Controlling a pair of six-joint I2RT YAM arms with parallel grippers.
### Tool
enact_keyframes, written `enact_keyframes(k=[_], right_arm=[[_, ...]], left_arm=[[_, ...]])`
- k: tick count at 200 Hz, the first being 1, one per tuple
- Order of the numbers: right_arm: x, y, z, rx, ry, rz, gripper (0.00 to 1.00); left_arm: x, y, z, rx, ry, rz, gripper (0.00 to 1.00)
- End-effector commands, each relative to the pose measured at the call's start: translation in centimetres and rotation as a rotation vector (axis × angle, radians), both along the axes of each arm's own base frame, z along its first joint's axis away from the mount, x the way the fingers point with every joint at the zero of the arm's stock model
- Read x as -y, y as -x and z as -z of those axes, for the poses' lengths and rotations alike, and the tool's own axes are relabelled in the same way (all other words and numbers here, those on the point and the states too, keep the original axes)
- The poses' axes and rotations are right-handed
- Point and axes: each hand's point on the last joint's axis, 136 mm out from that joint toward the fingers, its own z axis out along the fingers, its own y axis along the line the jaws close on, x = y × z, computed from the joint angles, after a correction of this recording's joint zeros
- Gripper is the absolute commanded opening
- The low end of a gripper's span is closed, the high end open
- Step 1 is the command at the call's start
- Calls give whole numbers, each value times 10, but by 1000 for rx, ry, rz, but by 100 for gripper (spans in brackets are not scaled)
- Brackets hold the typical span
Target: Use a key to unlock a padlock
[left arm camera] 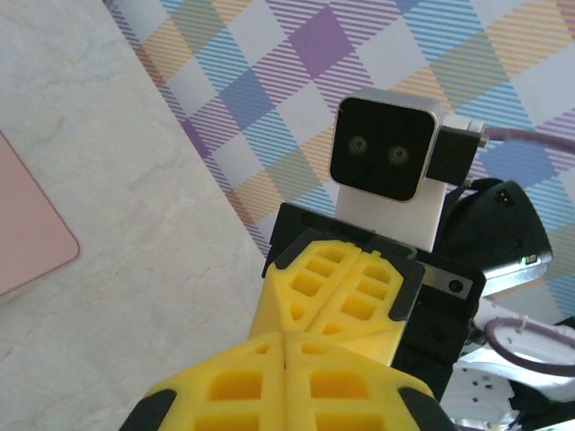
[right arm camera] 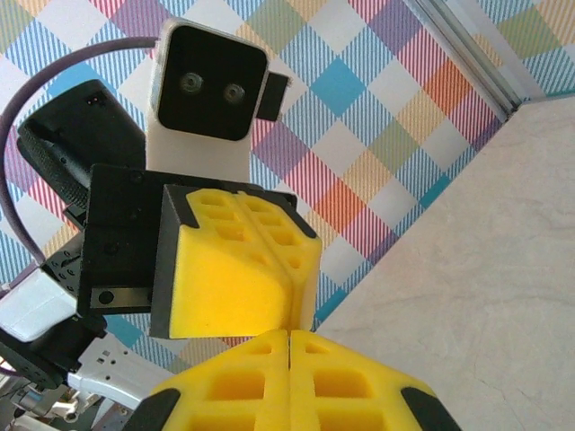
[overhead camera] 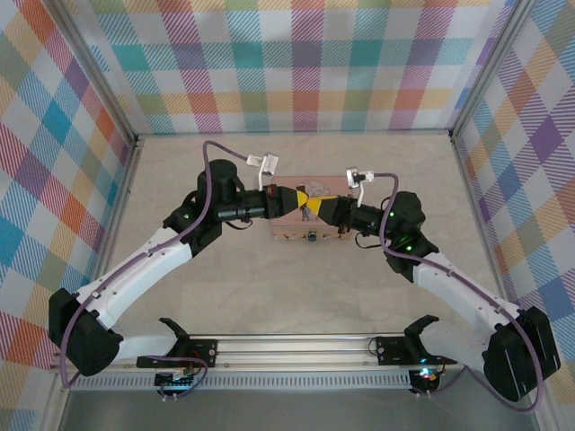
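Yellow fingers, left: your left gripper [overhead camera: 300, 199] has its foam fingers pressed together. In its own wrist view the seam between them is a thin closed line, and nothing shows pinched in it.
Yellow fingers, right: your right gripper [overhead camera: 317, 209] is pressed together the same way. Its wrist view shows one hairline seam, and you cannot tell from it whether anything thin sits inside.
Meeting point: from the top camera the two grippers stand tip to tip above the pink tin [overhead camera: 289, 224], left arm reaching in from the left and right arm from the right.
Face to face: each wrist camera looks straight at the other gripper. You see the right one [left arm camera: 346, 289] from the left wrist and the left one [right arm camera: 286, 269] from the right wrist, both with their fingers together.
Padlock: a small bluish thing at the tin's near edge, just below the fingertips in the top view, is most likely your padlock [overhead camera: 310, 236]. It is too small to make out the shackle.
Key: too small to pick out. You cannot tell where it is.
Tin: it lies flat on the pale marbled table [overhead camera: 296, 296], near the middle. One rounded pink corner shows at the left of the left wrist view [left arm camera: 27, 229].
Surround: plaid walls [overhead camera: 296, 63] close off three sides.
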Motion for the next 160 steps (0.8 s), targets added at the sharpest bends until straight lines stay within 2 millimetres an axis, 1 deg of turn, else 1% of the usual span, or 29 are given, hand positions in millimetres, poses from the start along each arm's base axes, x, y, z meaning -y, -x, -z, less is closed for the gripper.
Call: enact_keyframes(k=[1, 22, 36, 46, 54, 91, 110, 120, 127, 133, 153, 160], right_arm=[[-2, 9, -10, 42, 12, -33, 4], [-2, 10, -13, 51, -2, -38, 13], [-3, 11, -16, 54, -6, -43, 18], [-4, 11, -17, 55, -10, -49, 26], [-4, 10, -17, 56, -11, -52, 29], [-5, 8, -19, 62, -19, -39, 29], [-4, 5, -21, 63, -23, -28, 28], [-4, 3, -21, 59, -25, -17, 32], [-3, 2, -21, 58, -27, -7, 40], [-3, 1, -21, 56, -27, -3, 43], [-3, -1, -23, 60, -29, 6, 43], [-3, -1, -23, 59, -29, 5, 41]], left_arm=[[-4, 5, -25, 71, 58, -18, 0], [-2, 5, -26, 66, 66, -4, 0], [-1, 5, -27, 63, 75, 2, 0], [0, 5, -28, 62, 80, 5, 0], [0, 6, -27, 62, 81, 8, 0], [1, 7, -29, 61, 88, 14, 0], [1, 8, -29, 56, 89, 21, 0], [2, 9, -28, 54, 92, 31, 0], [2, 10, -29, 55, 93, 36, 0], [2, 10, -28, 53, 92, 36, 0], [2, 11, -26, 47, 88, 37, 0], [2, 11, -25, 47, 87, 37, 0]])
